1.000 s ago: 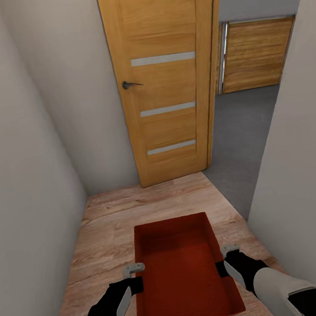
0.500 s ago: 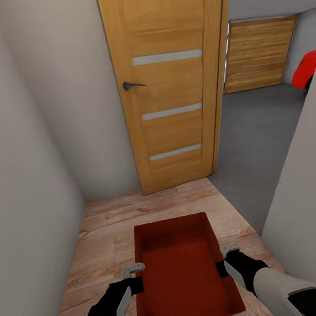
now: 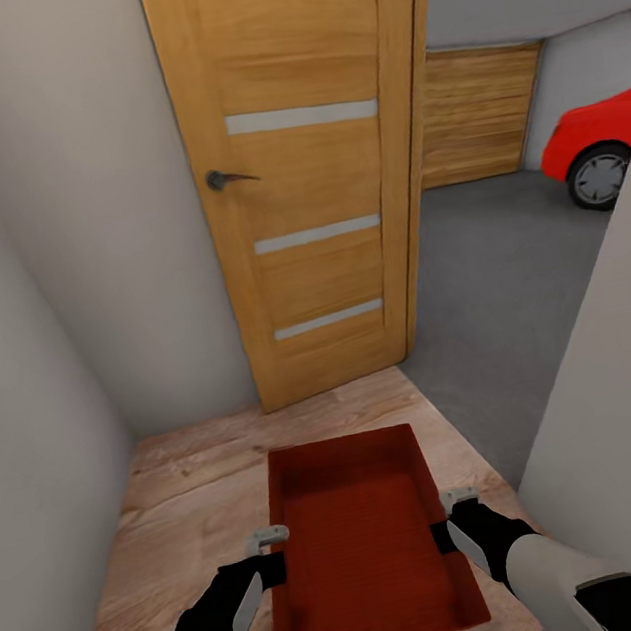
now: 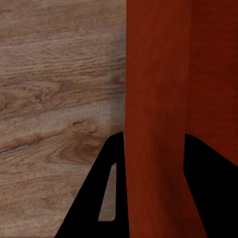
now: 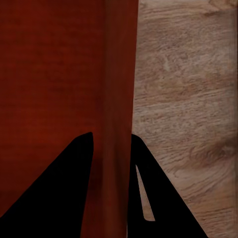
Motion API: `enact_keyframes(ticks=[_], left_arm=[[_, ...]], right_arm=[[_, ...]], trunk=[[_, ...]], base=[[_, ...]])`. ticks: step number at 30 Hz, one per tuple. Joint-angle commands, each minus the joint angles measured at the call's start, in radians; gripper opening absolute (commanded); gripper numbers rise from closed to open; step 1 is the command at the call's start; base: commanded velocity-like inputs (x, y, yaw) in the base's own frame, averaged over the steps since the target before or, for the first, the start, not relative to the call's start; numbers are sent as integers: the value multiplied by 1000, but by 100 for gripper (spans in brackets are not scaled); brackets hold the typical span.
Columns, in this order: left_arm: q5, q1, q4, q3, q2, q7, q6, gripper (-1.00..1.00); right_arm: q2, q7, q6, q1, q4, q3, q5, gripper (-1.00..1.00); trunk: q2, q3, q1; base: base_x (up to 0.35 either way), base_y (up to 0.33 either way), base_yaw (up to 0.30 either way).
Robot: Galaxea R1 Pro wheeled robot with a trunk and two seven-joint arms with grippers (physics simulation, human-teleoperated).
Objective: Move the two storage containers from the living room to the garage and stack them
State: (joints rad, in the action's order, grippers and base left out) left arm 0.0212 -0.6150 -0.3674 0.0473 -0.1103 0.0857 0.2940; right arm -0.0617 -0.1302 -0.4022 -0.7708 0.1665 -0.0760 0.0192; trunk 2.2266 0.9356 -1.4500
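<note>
Since the earlier frames the whole head view has swung: the wooden door [image 3: 309, 170] now sits further toward the left end effector's side, and more of the garage shows beyond it, including the red car [image 3: 598, 144], which was out of sight a second ago (camera motion, not motion of the things). The storage container [image 3: 363, 541] has kept its place between the two arms throughout.

The left end effector [image 3: 269, 555] is clamped on the container's left long wall, near the middle of its length; in the left wrist view its dark fingers [image 4: 101, 198] straddle that red-orange wall, one outside and one inside. The right end effector [image 3: 448, 523] grips the opposite long wall in the same way, and the right wrist view shows its fingers [image 5: 54, 198] on either side of the wall [image 5: 118, 114]. The bin is open-topped, level, and held above the light wood-plank floor [image 3: 199, 484], with its far short end pointing ahead of both end effectors toward the door.

Ahead and toward the right end effector's side, the planks end at the dark grey concrete floor [image 3: 499, 288] of the garage. A wide wooden panelled door [image 3: 473, 115] stands at the far wall there. Plain light walls [image 3: 24, 329] close in on both sides of the passage.
</note>
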Motion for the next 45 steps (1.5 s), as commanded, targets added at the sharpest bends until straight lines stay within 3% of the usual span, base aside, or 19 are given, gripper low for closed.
enact_keyframes(ticks=[1,9,22,34,45], left_arm=[[-10,1,-2,6,0,5,7,-100],[-10,0,-2,6,0,5,7,-100],[-10,0,-2,6,0,5,7,-100],[-10,0,-2,8,0,5,5,-100],[-10,0,-2,7,0,5,6,-100]], right_arm=[[0,-2,-7,-1,2,-2,2,-100],[0,-2,-7,-1,2,-2,2,-100],[0,-1,-7,-1,2,-2,2,-100],[0,-2,-7,-1,2,-2,2,-100],[0,-2,-7,-1,2,-2,2,-100]], trunk=[[0,1,0],[0,1,0],[0,1,0],[0,0,0],[0,0,0]], base=[[348,71,-79],[348,79,-59],[337,101,-246],[58,20,-251],[181,119,-35]])
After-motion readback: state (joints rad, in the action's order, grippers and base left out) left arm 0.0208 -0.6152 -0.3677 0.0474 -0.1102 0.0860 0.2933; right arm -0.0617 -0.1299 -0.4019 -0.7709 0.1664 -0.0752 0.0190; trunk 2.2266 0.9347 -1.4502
